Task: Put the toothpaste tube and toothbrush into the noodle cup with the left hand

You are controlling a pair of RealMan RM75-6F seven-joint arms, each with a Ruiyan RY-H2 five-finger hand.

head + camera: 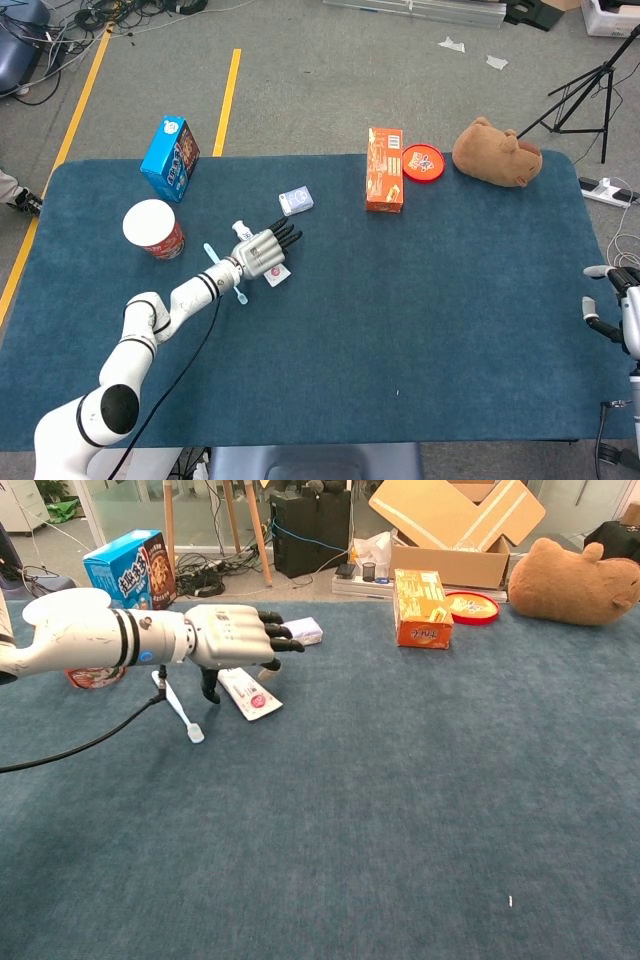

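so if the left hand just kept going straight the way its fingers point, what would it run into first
Probably the small white box: the left hand points up and to the right across the table, with its fingertips aimed close to that box. The toothpaste tube lies beneath the hand, not ahead. Depth is unclear, so it might pass just beside the box.

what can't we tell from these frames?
- Toothpaste tube: the left hand covers its upper part in the chest view and its middle in the head view; whether the fingers touch it cannot be told.
- Noodle cup: chest view, mostly behind the left forearm; its inside is not visible from either camera.
- Toothbrush: head view, partly under the wrist.
- Right hand: head view only, cut by the right edge; finger pose unclear.
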